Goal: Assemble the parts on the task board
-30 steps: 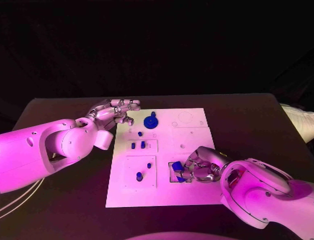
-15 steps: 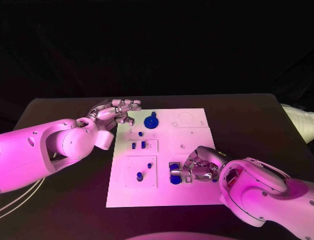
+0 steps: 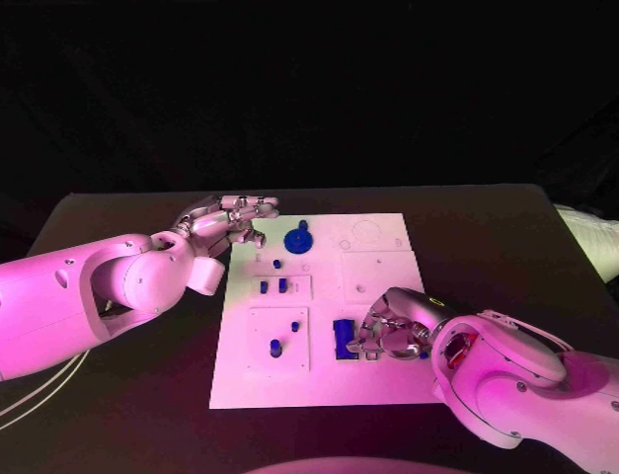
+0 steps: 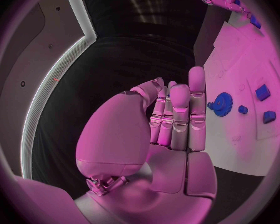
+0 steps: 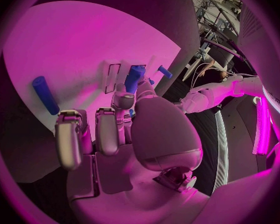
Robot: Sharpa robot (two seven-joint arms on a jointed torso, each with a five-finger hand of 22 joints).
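Note:
The white task board lies in the middle of the table. My right hand hovers over its near right part and pinches a dark blue part at its fingertips, over a recess. In the right wrist view the same blue part sits between thumb and finger of that hand, and a blue rod lies on the board. My left hand hovers at the board's far left corner beside a blue gear, holding nothing. The left wrist view shows this hand with straight fingers and the gear just beyond.
Small blue pegs stand in the board's left panels: two side by side, one nearer the gear, two in the near panel. A white bag lies at the table's right edge. Bare black table flanks the board.
My right hand has shifted slightly and turned the blue part at its fingertips, which now shows as one dark block. The left hand has stayed in place.

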